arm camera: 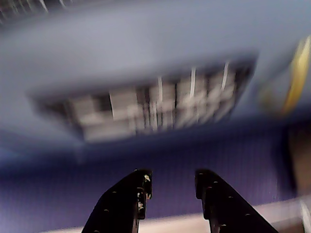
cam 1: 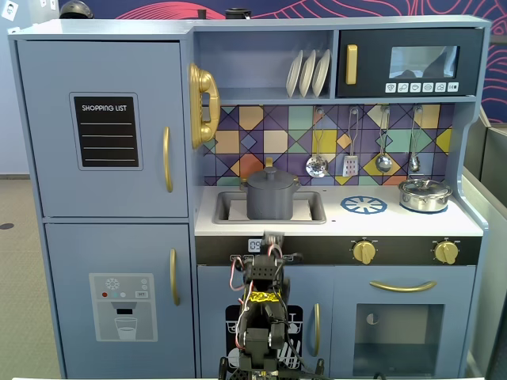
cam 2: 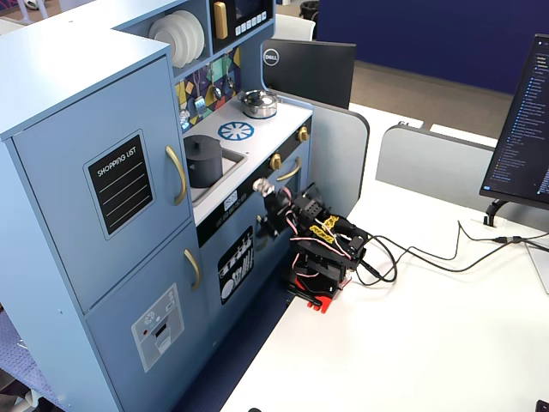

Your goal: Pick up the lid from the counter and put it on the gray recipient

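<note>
Lid (cam 1: 271,174) capping gray recipient (cam 1: 272,200) in sink (cam 1: 313,214), empty gripper (arm camera: 171,183) jaws apart

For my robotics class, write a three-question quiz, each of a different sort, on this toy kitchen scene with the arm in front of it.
1. True or false: the lid sits on the gray pot.
2. Multiple choice: the gray pot stands A) on the blue burner, B) in the sink, C) on the shelf beside the plates.
3. Fill in: in the wrist view the end effector is ____ and holds nothing.

Key: 1 true; 2 B; 3 open.
</note>
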